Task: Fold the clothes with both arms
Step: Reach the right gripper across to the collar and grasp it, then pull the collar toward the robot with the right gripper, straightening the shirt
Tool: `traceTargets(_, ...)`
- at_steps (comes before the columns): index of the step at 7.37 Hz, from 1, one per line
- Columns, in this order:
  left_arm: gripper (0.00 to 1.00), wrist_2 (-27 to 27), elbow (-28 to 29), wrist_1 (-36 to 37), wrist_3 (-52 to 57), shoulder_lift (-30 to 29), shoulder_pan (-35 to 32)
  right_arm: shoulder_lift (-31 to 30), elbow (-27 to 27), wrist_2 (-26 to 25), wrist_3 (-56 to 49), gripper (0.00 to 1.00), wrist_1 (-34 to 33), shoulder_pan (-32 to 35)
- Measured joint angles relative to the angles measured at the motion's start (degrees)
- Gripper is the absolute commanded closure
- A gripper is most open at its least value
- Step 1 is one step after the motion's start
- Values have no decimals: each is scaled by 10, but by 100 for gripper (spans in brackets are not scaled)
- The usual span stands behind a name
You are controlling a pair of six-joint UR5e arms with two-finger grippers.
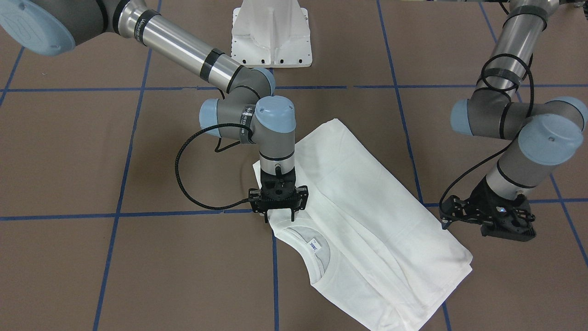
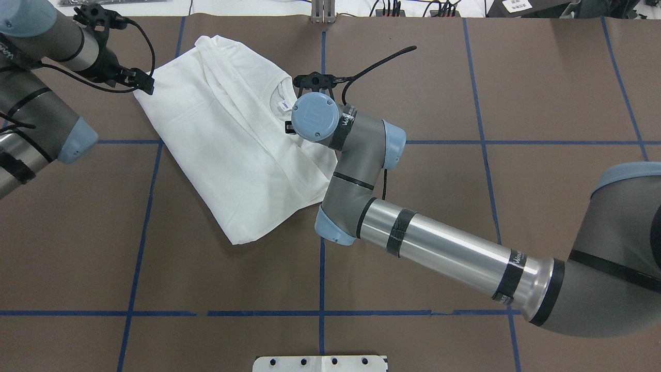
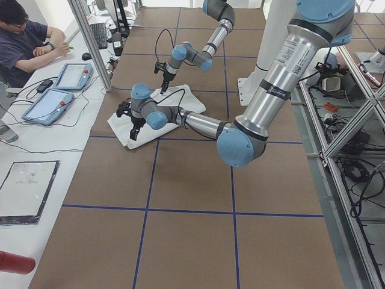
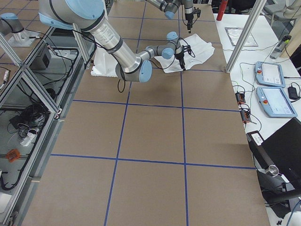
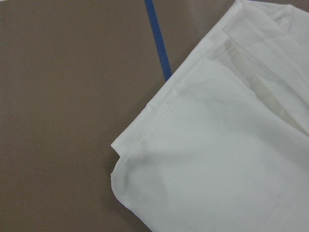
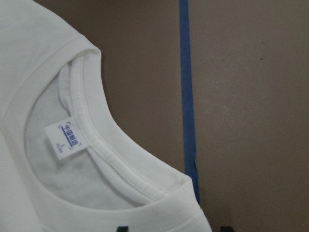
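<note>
So the white T-shirt (image 1: 367, 216) is lying flat on the brown worktop (image 1: 92, 161), angled across the blue tape grid (image 1: 138, 214) and already looking folded in on itself into a rough rectangle, collar (image 6: 96, 145) facing up. My take is that it'll handle like any thin cotton: light, totally floppy, zero stiffness, so lifting it at 1 point would just make it droop and undo the layers. I'd pinch it at 2 corners or hems at once, catching every layer. The right end effector (image 1: 279, 216) sits at the shoulder just beside the collar. Its jaws are spread apart with nothing pinched. The left end effector (image 1: 505, 230) hangs right beside the shirt's far corner, and I honestly cannot tell whether it's spread or closed. The front camera gives the whole layout, but the right wrist camera is the only 1 showing the neck label (image 6: 67, 140) up close and 2 dark fingertips (image 6: 122, 228), 1 over cloth and 1 over bare worktop. The left wrist camera shows the stacked corner (image 5: 118, 164) up close, but no fingers at all.
</note>
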Motion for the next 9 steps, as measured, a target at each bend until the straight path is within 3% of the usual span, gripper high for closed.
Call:
traceTargets(1, 0, 0, 0, 0, 0, 0, 0, -1, 0, 0, -3, 42, 0, 0)
traceTargets(2, 0, 0, 0, 0, 0, 0, 0, -1, 0, -1, -4, 94, 0, 0)
traceTargets(3, 0, 0, 0, 0, 0, 0, 0, -1, 0, 0, -5, 100, 0, 0)
traceTargets(7, 0, 0, -1, 0, 0, 0, 0, -2, 10, 2, -4, 100, -1, 2)
traceTargets(9, 0, 0, -2, 0, 0, 0, 0, -60, 97, 4, -3, 100, -13, 3)
